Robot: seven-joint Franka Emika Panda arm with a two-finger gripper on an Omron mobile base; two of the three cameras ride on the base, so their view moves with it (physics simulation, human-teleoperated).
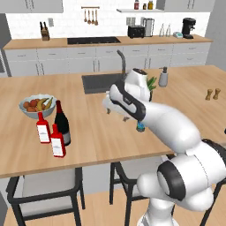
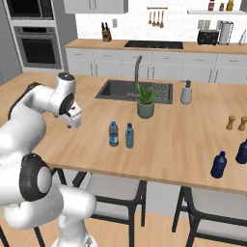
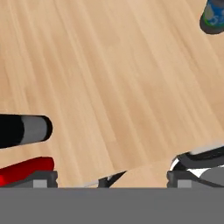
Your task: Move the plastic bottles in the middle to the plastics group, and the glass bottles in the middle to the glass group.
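Glass sorted; 2 plastic water bottles next.
The gripper [image 2: 73,119] hovers empty over the counter [image 2: 183,140], jaws apart. It seems due to reach 2 water bottles [image 2: 121,134] mid-counter, then carry them toward the dark blue bottles [image 2: 218,165]. Both red bottles [image 1: 50,134] stand beside the wine bottle [image 1: 61,121].

You are in a home kitchen: island sink [image 2: 134,90] at centre frame, wall oven [image 2: 37,47] upper left, toaster [image 1: 136,31] and coffee maker [image 1: 189,27] along top.

Bare counter [image 2: 87,140] beside water bottles [image 2: 114,134]
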